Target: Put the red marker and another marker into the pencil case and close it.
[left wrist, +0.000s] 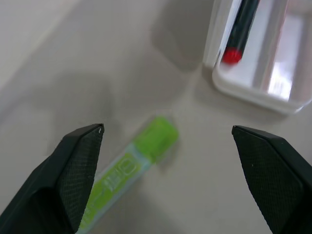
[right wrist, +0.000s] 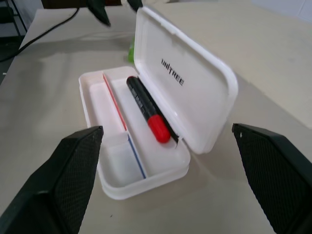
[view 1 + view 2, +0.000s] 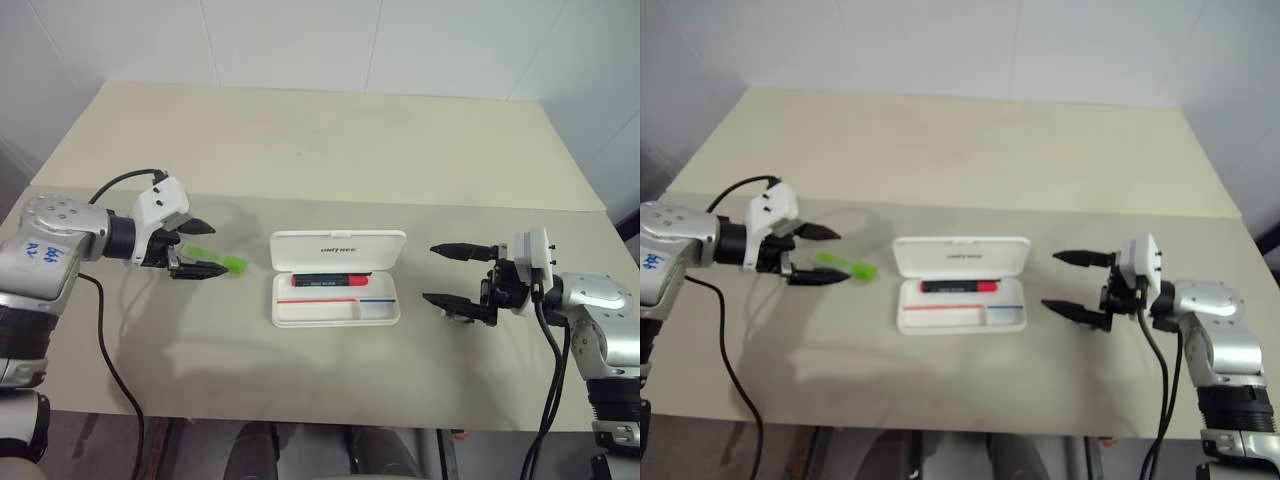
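The white pencil case [image 3: 385,309] lies open at the table's middle, its lid [image 2: 185,83] standing up at the back. The red marker [image 3: 332,280] rests inside along the hinge side, seen closer in the right wrist view [image 2: 146,109]. The lime-green highlighter [image 3: 218,260] lies on the table left of the case, also seen between the fingers in the left wrist view [image 1: 131,168]. My left gripper [image 3: 200,248] is open just over it, one finger on each side. My right gripper [image 3: 448,272] stands open right of the case, pointing at it, with nothing held.
The beige table [image 3: 320,140] runs far back to a white wall. A black cable [image 3: 110,370] trails from my left arm over the front edge. A seam [image 3: 420,202] crosses the table behind the case.
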